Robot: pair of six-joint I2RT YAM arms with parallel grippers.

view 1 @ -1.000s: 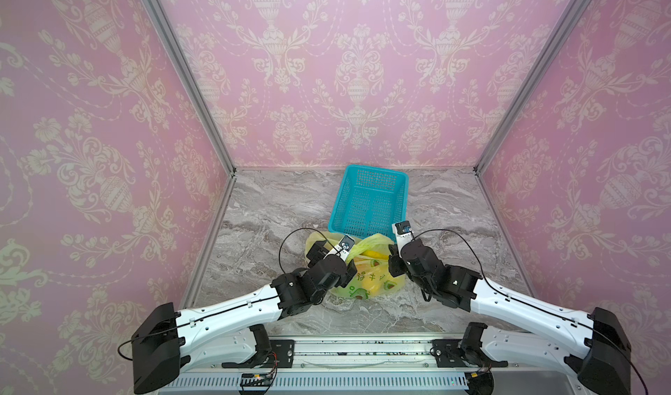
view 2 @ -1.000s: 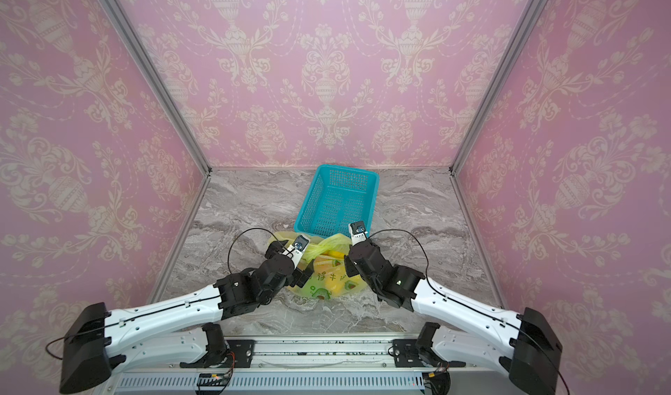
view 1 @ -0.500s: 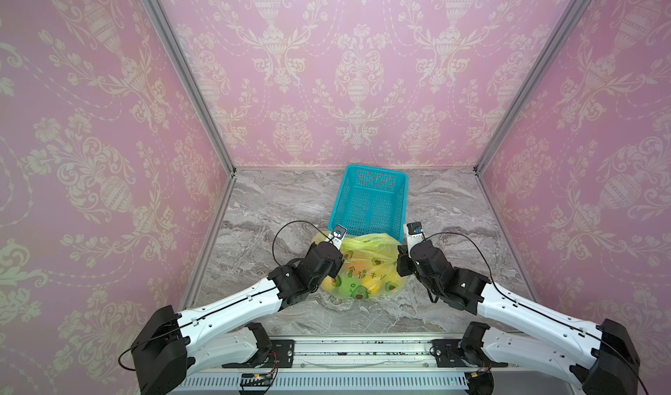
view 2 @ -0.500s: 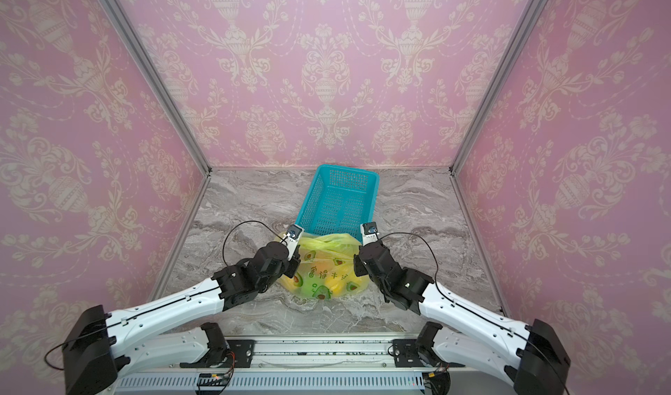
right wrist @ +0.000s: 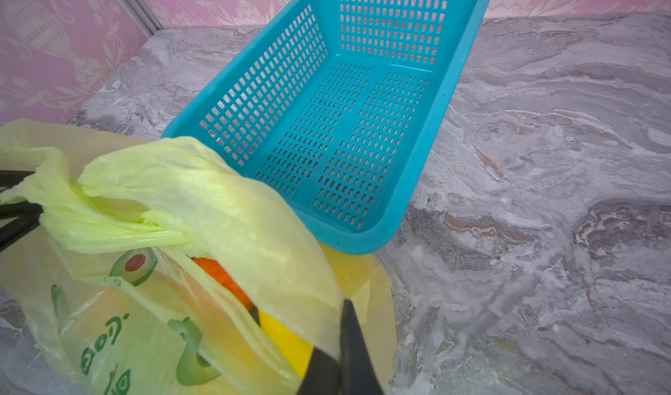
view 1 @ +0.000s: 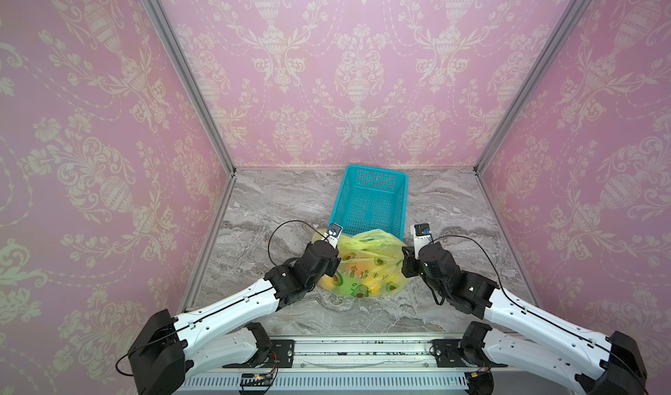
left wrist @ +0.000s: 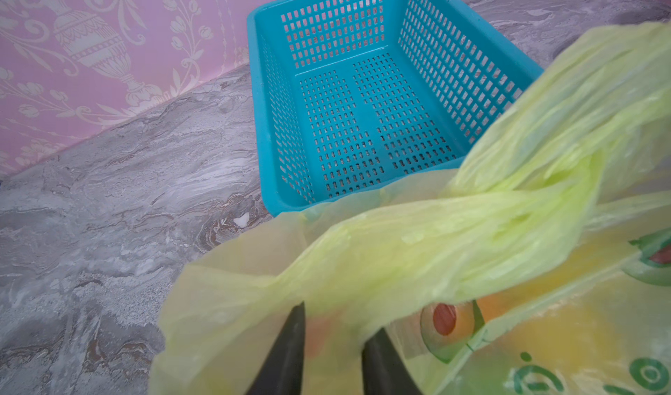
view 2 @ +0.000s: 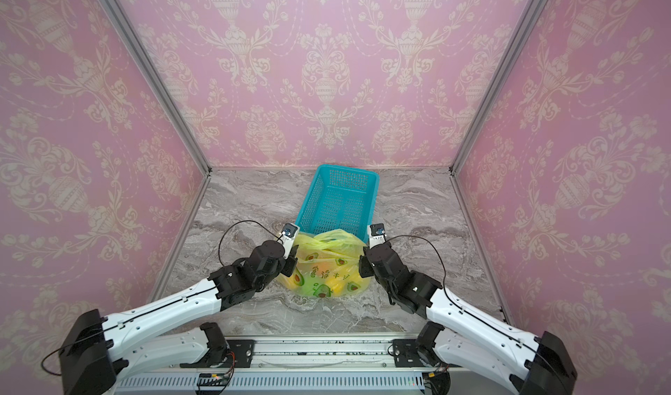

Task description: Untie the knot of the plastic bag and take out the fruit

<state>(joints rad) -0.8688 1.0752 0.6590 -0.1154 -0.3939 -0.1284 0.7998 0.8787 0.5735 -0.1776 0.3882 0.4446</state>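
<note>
**Knot not yet undone, both grippers on the bag**

Left gripper (left wrist: pixel 337 324) has its fingers drawn nearly together with a fold of the plastic bag (view 1: pixel 363 269) between them, at the end of a twisted handle strip; it looks like a pinch. Right gripper (right wrist: pixel 341 338) is clamped on the thin flap at the opposite side of the bag's mouth. Between the two grips runs the knot (right wrist: pixel 109 226), a tight, ropey bunch. Under the flap the fruit (right wrist: pixel 287 338) shows, yellow and orange pieces inside. The bag sits on the table (view 1: pixel 276 208), up against the near rim of the basket (view 1: pixel 377 182), which holds nothing.

As I judge the risk, pulling the two grips straight apart would cinch the knot tighter, or stretch and tear the film. Lifting could drag the whole bag, tip fruit out, or shove the basket.
</note>
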